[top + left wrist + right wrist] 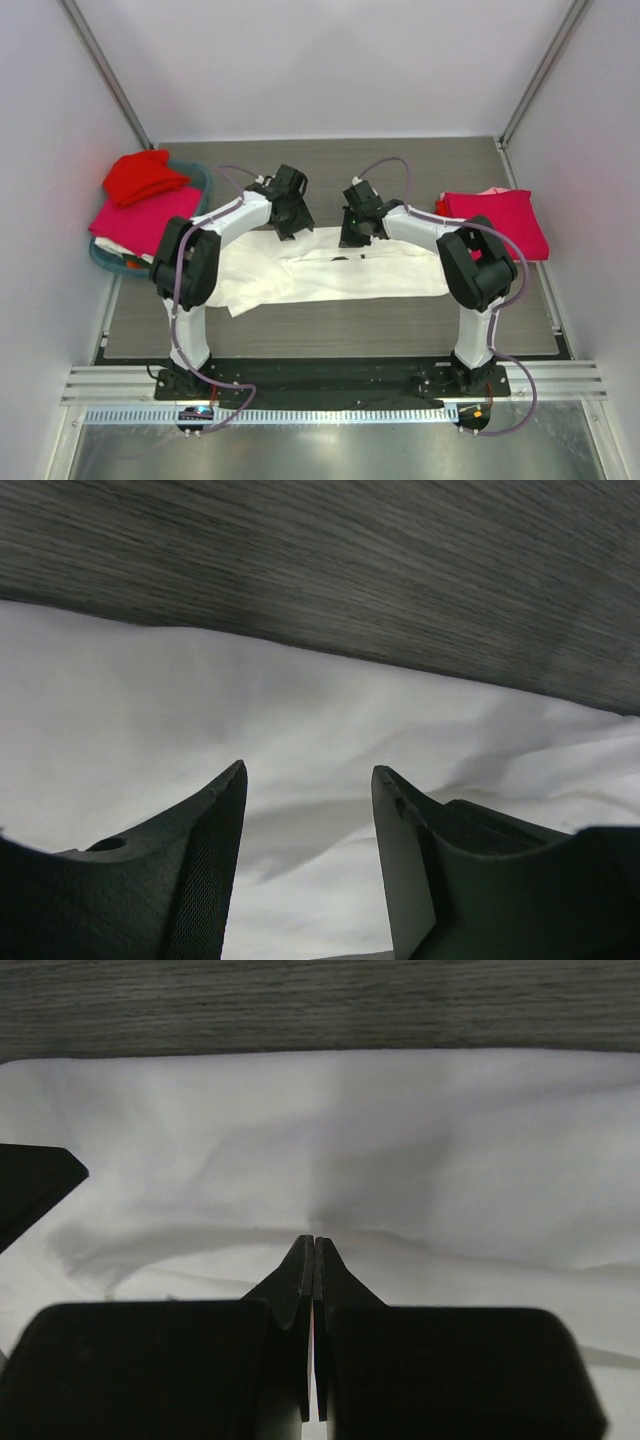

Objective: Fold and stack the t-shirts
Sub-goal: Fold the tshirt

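The white t-shirt (330, 275) lies spread across the middle of the table, a bit of dark print showing near its far edge. My left gripper (289, 230) hovers over its far edge, just left of the middle. In the left wrist view this gripper (308, 770) stands open, with white t-shirt cloth (300, 700) showing in the gap. My right gripper (355, 236) is at the far edge near the middle. Its fingers (300, 1270) are shut, and the white cloth (420, 1140) puckers into a small ridge at their tips (314, 1240).
A teal basket (201, 176) at the far left holds a red t-shirt (143, 175) and a magenta one (145, 212). A folded magenta t-shirt (500, 220) lies at the far right. Bare grey wood table (330, 160) lies beyond the white shirt.
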